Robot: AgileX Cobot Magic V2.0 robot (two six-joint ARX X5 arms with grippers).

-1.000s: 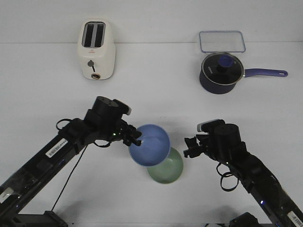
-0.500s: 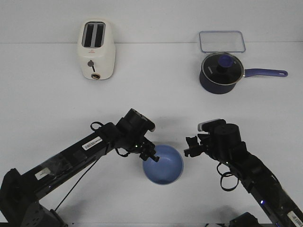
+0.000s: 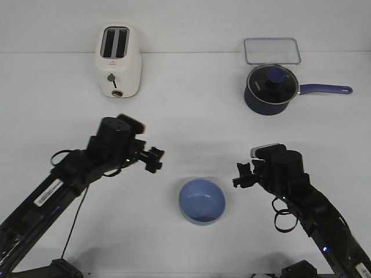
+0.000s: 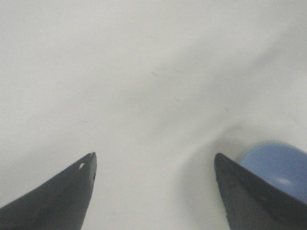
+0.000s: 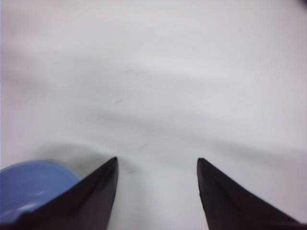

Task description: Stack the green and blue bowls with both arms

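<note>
Blue bowl (image 3: 202, 200) now sitting alone on the white table (image 3: 185, 116), between the two arms near the front edge, nested over the green bowl; no green showing. About two seconds ago pinched at the rim by the left gripper (image 3: 154, 160); now released, with that gripper pulled back up and to the left, well apart from the bowl, jaws spread and holding nothing. Right gripper (image 3: 240, 176) just beside the bowl's right side, not touching, jaws likewise apart and empty, shifted only slightly. Toaster (image 3: 117, 61), lidded saucepan (image 3: 268, 88) and clear container (image 3: 271, 50) unmoved at the back. Stack looks complete; probably only withdrawal of both arms left.
</note>
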